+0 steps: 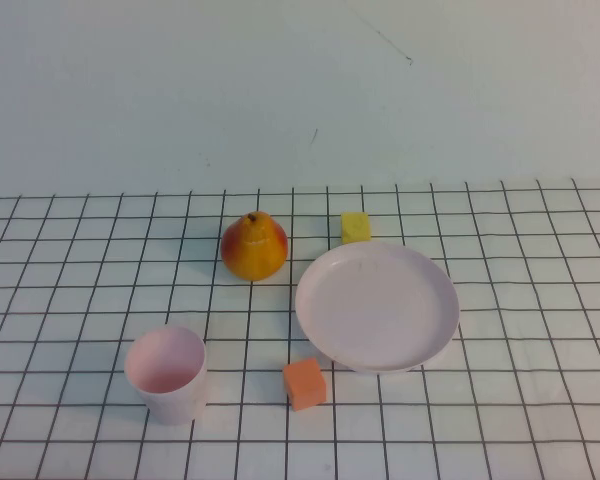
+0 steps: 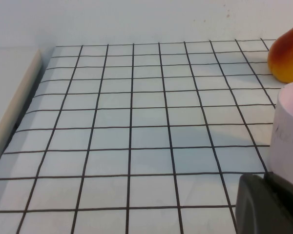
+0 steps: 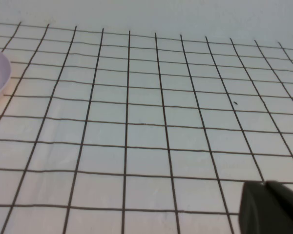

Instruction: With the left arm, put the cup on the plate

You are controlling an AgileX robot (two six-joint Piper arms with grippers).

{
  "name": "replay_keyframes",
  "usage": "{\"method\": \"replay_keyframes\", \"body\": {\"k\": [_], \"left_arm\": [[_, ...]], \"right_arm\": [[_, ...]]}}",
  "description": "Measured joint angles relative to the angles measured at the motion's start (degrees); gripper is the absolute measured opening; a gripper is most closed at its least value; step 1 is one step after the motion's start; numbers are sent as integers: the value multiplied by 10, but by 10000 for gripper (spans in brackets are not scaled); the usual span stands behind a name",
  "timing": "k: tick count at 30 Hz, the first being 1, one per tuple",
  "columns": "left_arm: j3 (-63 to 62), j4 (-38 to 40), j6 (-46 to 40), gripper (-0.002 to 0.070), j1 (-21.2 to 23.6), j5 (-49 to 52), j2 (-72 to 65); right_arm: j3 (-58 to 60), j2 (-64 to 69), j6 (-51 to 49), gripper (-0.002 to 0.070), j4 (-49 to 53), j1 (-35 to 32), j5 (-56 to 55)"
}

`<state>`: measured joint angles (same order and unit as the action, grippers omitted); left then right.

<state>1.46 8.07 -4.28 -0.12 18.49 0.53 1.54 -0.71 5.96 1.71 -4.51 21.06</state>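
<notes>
Cup: upright on the desk, front left, well apart from the plate. Left gripper: just beside the cup in its wrist view, nearer arm; it is shut and empty. Right gripper: parked beyond the plate; likewise shut and empty.

A white table ruled with a grid of thin black lines fills the lower part of the high view. Behind it rises a plain pale wall, marked by a few faint dark scratches. In the left wrist view the wall runs beside the table's edge. Light is even and soft.
</notes>
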Motion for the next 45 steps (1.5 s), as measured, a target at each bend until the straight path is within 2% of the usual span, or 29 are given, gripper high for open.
{"method": "replay_keyframes", "body": {"k": [45], "left_arm": [[1, -10, -19, -2, 0, -16, 0]], "right_arm": [[0, 0, 0, -2, 0, 0, 0]]}}
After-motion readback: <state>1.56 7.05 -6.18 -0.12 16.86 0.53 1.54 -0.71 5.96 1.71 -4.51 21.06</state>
